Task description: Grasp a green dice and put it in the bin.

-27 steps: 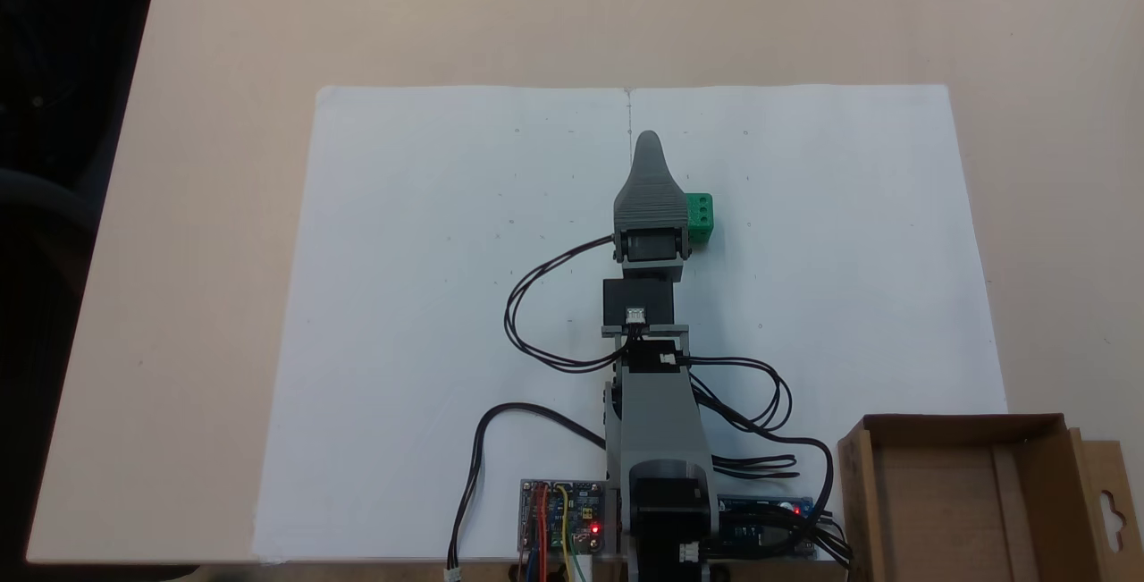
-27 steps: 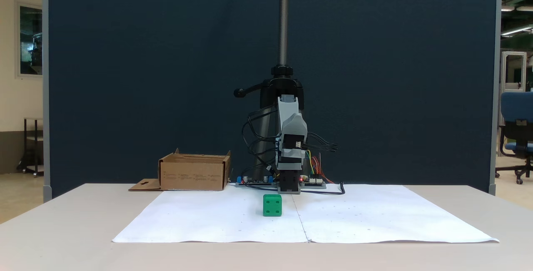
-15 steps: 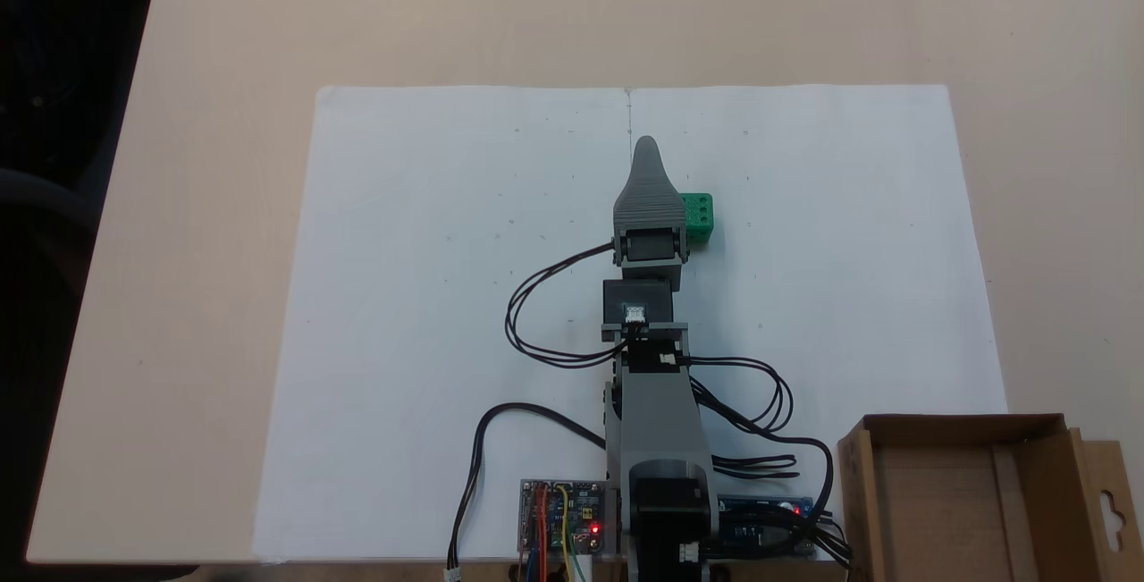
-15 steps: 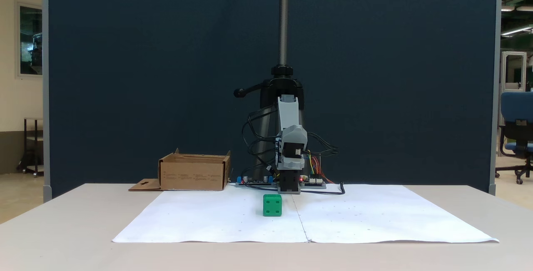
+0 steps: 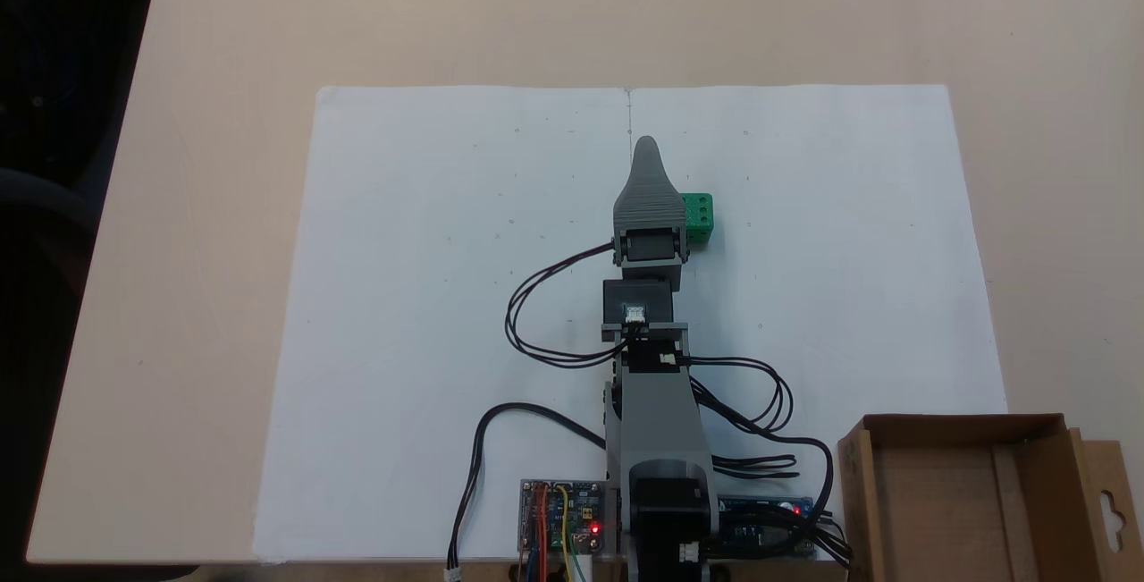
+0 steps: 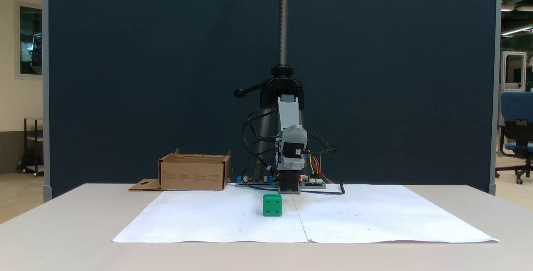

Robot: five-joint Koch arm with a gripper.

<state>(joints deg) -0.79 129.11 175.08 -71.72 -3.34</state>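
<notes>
So the arm is on approach: gripper hangs above the white paper's middle, jaw state impossible to tell. The green dice sits untouched just beside it. Next it needs to shift over the dice and drop; the bin waits at the table's near corner.

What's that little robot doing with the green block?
A small grey robot arm is reaching out over a sheet of white paper. Its gripper hangs in the air above the paper, just beside the green dice, and is not holding it. The dice sits on the paper by itself. The cardboard bin waits off to the side near the arm's base, with nothing in the part that shows. Whether the gripper is open or shut cannot be told.
</notes>
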